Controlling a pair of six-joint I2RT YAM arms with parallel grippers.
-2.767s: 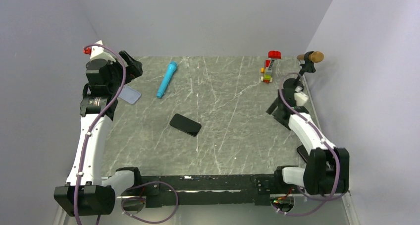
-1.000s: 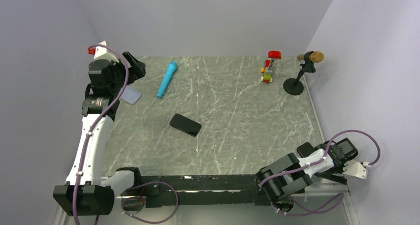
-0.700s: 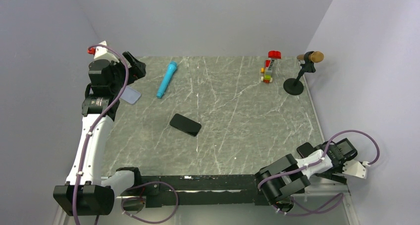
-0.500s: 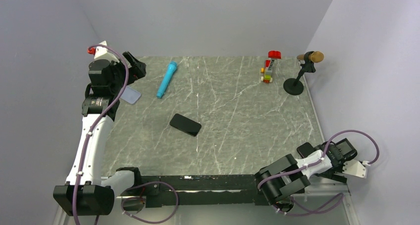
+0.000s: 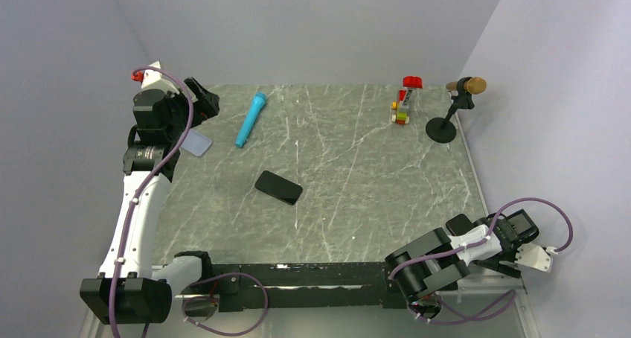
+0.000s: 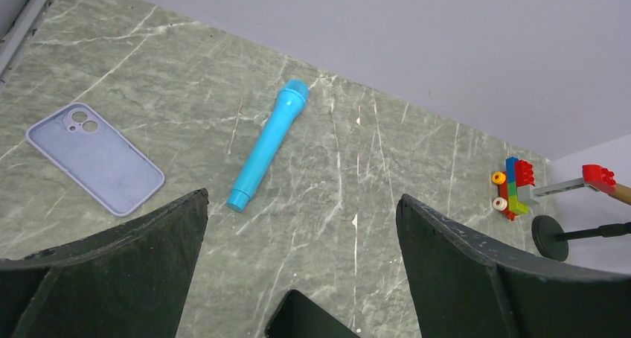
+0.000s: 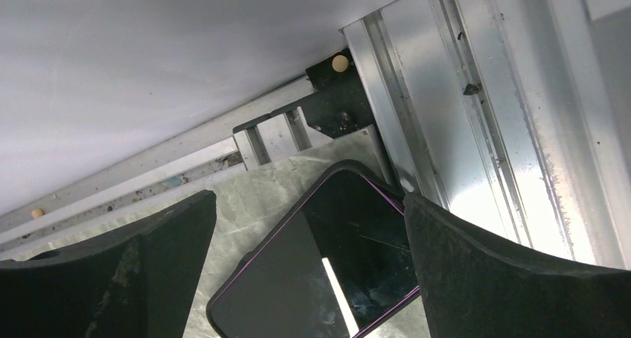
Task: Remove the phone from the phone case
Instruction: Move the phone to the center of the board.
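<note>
The pale blue-grey phone case [image 5: 196, 142] lies flat and empty at the table's far left; in the left wrist view [image 6: 95, 158] its camera cutout shows. A black phone [image 5: 278, 187] lies alone mid-table, and its corner shows in the left wrist view [image 6: 306, 321]. My left gripper [image 5: 204, 100] is open and empty, raised above the far left corner, beyond the case [image 6: 301, 199]. My right gripper [image 5: 497, 234] is open and empty [image 7: 309, 204], low at the near right corner.
A second black slab with a purple edge [image 7: 327, 267] lies under my right gripper beside the metal rail [image 7: 461, 115], seen also from the top [image 5: 457, 224]. A blue cylinder [image 5: 251, 119], a brick toy [image 5: 403, 106] and a small stand [image 5: 443, 128] lie at the back.
My right arm has swung back from the far right by the stand and folded down at the near right corner. In the last second it barely shifts. The left arm is still.
</note>
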